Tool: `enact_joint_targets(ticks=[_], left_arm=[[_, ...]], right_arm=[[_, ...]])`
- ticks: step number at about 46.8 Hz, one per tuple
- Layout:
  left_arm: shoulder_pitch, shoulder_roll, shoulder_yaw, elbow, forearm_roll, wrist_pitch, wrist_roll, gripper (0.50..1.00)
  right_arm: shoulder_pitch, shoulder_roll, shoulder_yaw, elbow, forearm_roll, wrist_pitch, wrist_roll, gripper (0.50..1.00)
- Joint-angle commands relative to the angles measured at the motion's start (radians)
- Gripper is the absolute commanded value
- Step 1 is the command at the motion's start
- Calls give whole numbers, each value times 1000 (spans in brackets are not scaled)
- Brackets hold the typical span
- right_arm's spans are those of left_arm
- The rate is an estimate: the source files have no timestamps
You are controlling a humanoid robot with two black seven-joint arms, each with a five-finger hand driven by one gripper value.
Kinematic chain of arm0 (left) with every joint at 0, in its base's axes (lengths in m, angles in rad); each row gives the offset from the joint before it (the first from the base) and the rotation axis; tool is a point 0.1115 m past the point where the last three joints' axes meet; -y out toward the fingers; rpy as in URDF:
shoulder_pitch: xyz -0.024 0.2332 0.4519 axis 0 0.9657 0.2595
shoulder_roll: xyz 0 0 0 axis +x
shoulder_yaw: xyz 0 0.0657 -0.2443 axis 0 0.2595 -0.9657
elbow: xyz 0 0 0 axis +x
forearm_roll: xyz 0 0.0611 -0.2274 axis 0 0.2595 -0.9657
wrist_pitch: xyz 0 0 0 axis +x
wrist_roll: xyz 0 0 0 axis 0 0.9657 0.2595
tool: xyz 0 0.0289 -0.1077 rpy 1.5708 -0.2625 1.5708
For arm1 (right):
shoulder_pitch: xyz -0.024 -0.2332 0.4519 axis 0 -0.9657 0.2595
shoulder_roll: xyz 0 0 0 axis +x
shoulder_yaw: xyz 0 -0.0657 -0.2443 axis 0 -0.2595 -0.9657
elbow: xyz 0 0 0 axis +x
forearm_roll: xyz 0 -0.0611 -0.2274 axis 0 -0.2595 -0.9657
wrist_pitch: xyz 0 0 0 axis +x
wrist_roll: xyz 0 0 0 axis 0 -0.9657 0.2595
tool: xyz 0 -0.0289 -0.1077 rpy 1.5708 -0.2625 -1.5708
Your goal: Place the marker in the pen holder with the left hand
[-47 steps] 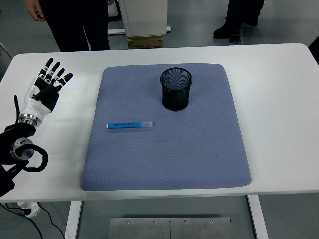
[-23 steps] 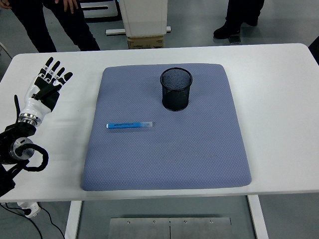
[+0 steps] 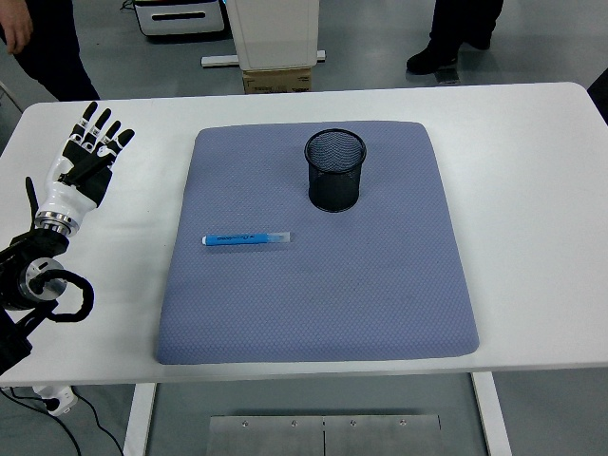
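Note:
A blue marker (image 3: 246,238) with a clear cap lies flat on the grey-blue mat (image 3: 323,285), left of centre. A black mesh pen holder (image 3: 334,170) stands upright on the mat's far middle. My left hand (image 3: 85,161) is over the white table at the far left, fingers spread and holding nothing, well to the left of the marker. The right arm is out of view.
The white table (image 3: 532,190) surrounds the mat. A person's legs and hand (image 3: 38,38) show at the top left, another person's legs (image 3: 456,33) at the top right. A white cabinet on a box (image 3: 275,43) stands behind the table.
My left hand has risen slightly toward the far edge. The person at the top left has moved further left.

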Motion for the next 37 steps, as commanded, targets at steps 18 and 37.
enact_joint_targets(ticks=[18,37], left_arm=[[-89,157,233,-30,11,-1,15,1000],[-397,219,727,-198,27,61,15,1000]], right_arm=[[0,0,0,0,1,0,1,1000],[0,0,0,0,1,0,1,1000]])
